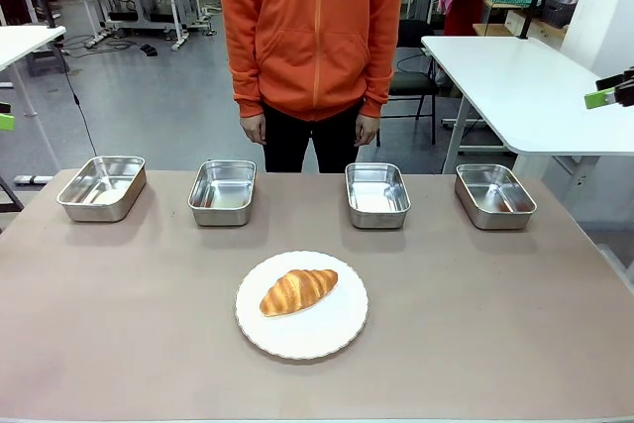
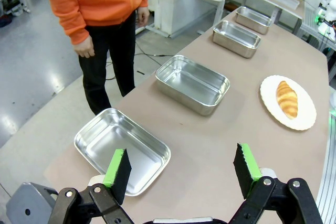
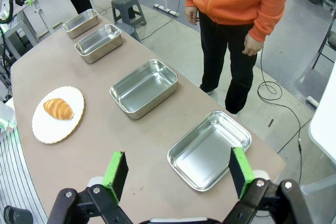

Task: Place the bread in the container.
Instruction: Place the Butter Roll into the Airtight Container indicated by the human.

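The left gripper [image 2: 181,153] is at the bottom of the left wrist view. Its two green-tipped fingers stand wide apart and hold nothing. Just past them, at the lower left of the frame, is the left tray [image 2: 134,142], shiny and with nothing in it.

The right gripper [image 3: 177,155] is at the bottom of the right wrist view. Its fingers are spread wide too, and nothing is between them. The right tray [image 3: 210,153] lies just past them, at the lower right of the frame.

In the front view, the bread [image 1: 298,291] lies on a round white plate [image 1: 297,349]. The plate is in the lower middle of the frame, on the brown table [image 1: 119,334].

Four metal trays sit in a row across the middle of the frame, above the plate. Between the two end trays are the second tray [image 1: 222,192] and the third tray [image 1: 377,195]. All four look the same, so I cannot tell which one the bread is meant for. The bread is well apart from all of them.

A person in an orange hoodie [image 1: 313,27] stands at the top middle, behind the table, arms hanging down.
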Robot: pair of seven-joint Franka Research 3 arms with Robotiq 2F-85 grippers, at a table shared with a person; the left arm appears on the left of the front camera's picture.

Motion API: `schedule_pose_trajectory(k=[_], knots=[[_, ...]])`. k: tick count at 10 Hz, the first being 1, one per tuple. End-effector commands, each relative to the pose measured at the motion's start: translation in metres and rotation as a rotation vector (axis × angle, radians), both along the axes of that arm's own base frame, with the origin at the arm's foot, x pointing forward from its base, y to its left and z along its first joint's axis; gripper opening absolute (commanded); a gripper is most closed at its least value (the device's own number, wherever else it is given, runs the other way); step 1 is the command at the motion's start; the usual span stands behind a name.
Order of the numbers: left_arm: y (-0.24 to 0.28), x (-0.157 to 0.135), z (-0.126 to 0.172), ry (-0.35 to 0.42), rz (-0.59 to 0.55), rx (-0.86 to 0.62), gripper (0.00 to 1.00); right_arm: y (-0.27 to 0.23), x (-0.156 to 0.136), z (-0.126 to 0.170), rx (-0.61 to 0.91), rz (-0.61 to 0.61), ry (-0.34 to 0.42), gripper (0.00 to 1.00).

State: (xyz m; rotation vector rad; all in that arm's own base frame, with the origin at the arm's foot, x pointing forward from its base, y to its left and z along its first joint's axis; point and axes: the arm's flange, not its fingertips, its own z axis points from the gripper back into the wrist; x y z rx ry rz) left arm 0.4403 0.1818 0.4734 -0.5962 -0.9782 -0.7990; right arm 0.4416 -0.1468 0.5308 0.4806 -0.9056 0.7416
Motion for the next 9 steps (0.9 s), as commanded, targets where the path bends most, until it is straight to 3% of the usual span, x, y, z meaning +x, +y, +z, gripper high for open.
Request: schedule_pose_trajectory(k=[1, 9], knots=[[0.0012, -0.0018, 0.0012, -0.016, -0.009, -0.005, 1.0, 0.001, -0.0001, 0.0023, 0.007, 0.003, -0.011, 1.0], [0.0012, -0.0018, 0.0012, -0.016, -0.009, -0.005, 1.0, 0.001, -0.0001, 0.0023, 0.007, 0.003, -0.011, 1.0]])
